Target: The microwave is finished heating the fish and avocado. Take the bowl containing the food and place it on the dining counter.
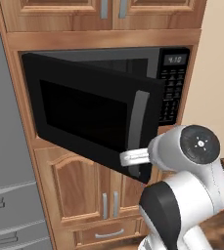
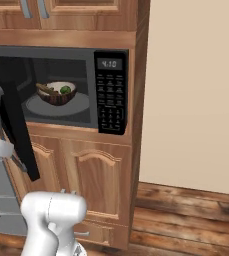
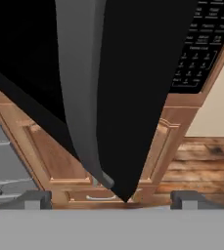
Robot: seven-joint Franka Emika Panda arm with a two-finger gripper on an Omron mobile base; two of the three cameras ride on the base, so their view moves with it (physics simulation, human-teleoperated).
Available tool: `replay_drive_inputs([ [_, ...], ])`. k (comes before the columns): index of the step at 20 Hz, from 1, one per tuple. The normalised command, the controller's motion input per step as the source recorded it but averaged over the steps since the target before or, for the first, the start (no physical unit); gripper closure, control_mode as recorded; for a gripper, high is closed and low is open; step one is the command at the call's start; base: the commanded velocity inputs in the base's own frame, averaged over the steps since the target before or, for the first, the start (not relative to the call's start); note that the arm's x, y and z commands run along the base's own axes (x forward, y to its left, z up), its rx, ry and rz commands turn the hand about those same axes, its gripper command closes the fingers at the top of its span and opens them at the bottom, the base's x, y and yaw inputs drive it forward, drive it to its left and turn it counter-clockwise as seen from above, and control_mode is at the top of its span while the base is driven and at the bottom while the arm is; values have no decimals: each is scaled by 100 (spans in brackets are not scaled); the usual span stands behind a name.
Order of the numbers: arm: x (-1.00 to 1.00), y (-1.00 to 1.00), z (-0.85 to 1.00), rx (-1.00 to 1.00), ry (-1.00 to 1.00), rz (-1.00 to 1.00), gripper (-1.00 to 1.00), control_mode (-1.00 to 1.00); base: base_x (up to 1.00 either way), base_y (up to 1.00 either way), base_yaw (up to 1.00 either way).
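Swung half open at left, microwave door with grey handle between spread, empty fingers of gripper. Further right, inside microwave, wooden bowl on turntable, holding fish and avocado. Probably light, rigid; best pinched at rim, kept level.

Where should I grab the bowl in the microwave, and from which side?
Take the bowl by its near rim, coming straight in through the open front. It sits upright on the turntable, its pale inside holding food, and the door blocks the left.
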Motion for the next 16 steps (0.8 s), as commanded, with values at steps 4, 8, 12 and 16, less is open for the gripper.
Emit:
replay_drive_inputs([
  [4, -96, -21, -16, 2, -10, 6, -100, -100, 0, 0, 0],
  [8, -24, -95, 18, 18, -12, 17, -100, -100, 0, 0, 0],
  [12, 29, -100, 14, 29, 0, 19, -100, -100, 0, 0, 0],
  [16, 69, -100, 2, 26, 7, 20, -100, -100, 0, 0, 0],
])
